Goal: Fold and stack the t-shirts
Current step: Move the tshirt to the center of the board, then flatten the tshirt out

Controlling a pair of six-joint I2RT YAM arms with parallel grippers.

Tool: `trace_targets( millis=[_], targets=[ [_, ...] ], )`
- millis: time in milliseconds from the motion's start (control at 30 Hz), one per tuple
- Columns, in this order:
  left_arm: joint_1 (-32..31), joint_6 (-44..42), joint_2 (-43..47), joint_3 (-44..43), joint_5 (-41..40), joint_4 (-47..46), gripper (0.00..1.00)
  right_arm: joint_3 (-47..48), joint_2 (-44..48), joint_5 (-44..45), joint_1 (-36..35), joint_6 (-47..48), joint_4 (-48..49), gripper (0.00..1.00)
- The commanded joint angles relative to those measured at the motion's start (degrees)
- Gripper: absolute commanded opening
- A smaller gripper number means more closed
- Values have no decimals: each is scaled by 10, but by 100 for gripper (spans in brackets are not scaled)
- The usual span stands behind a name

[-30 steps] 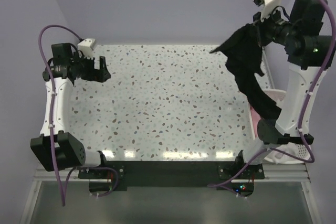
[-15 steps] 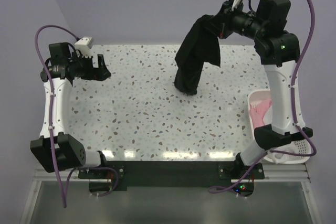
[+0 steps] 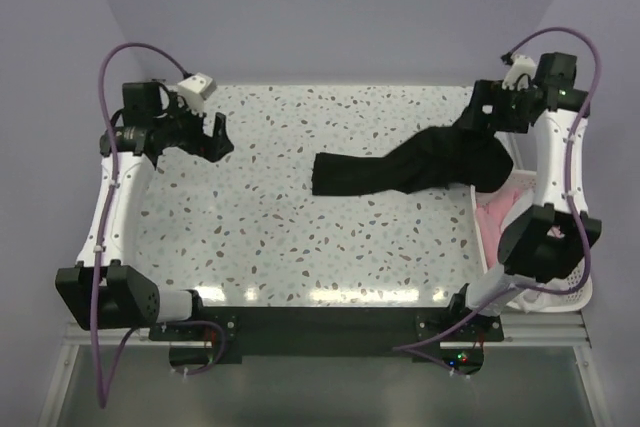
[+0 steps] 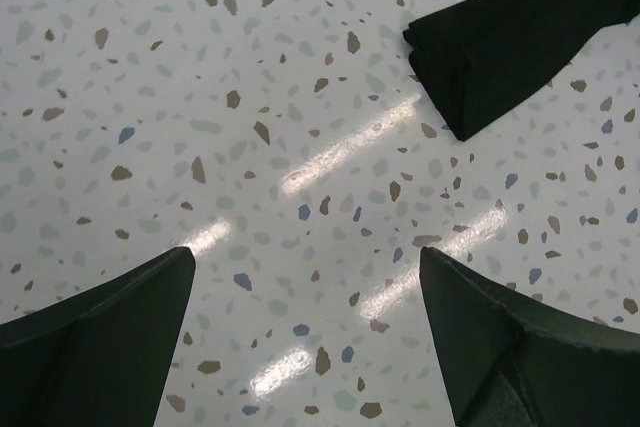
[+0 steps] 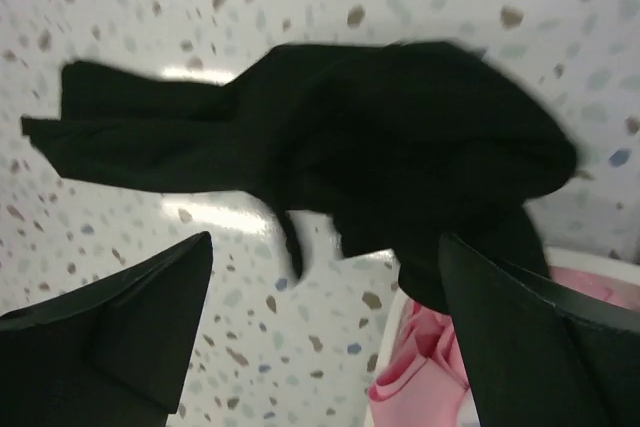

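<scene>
Black t-shirt [image 3: 410, 165] crumpled on table [image 3: 290, 232]
Right gripper [image 5: 325, 239] spread wide, shirt just beyond its tips; left gripper [image 4: 305, 252] spread wide, empty.

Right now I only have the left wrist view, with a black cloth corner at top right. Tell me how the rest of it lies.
Observer: The black t-shirt lies bunched in a long strip from the middle of the table to its right edge.
Operator: Give me the right gripper.
Observer: The right gripper hangs open over the shirt's right end, gripping nothing.
Operator: Report what's beside that end.
Observer: A white basket with pink cloth inside.
</scene>
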State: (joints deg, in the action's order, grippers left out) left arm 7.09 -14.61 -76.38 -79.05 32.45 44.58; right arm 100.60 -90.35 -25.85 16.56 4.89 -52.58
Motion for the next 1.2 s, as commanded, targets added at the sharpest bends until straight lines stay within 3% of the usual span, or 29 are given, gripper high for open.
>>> trace_targets(
  millis=[0,133,433,600,733,833,933,1033,1067,1167],
  targets=[
    [-82,-61,-7,38,-57,-41,100,-10,-60,19,-18,136,-161,99],
    [-149,-45,-69,39,-62,-98,100,-10,-56,9,-26,158,-153,99],
    [-304,13,-276,-40,-70,-229,99,18,-98,83,-38,186,-185,99],
    [-350,37,-394,-110,-92,-266,95,45,-112,95,-37,194,-214,99],
    [-366,44,-463,-161,-103,-242,87,66,-116,105,-38,208,-230,99],
    [-366,38,-483,-161,-129,-225,71,73,-121,110,-38,218,-235,99],
    [-358,15,-476,-144,-169,-188,34,78,-130,105,-39,224,-238,98],
    [-314,16,-445,-83,-170,-180,13,77,-137,100,-45,225,-234,97],
    [-299,13,-423,-54,-169,-177,1,75,-138,100,-54,225,-233,96],
    [-234,-8,-365,2,-169,-157,0,67,-142,99,-74,220,-224,94]
  ],
)
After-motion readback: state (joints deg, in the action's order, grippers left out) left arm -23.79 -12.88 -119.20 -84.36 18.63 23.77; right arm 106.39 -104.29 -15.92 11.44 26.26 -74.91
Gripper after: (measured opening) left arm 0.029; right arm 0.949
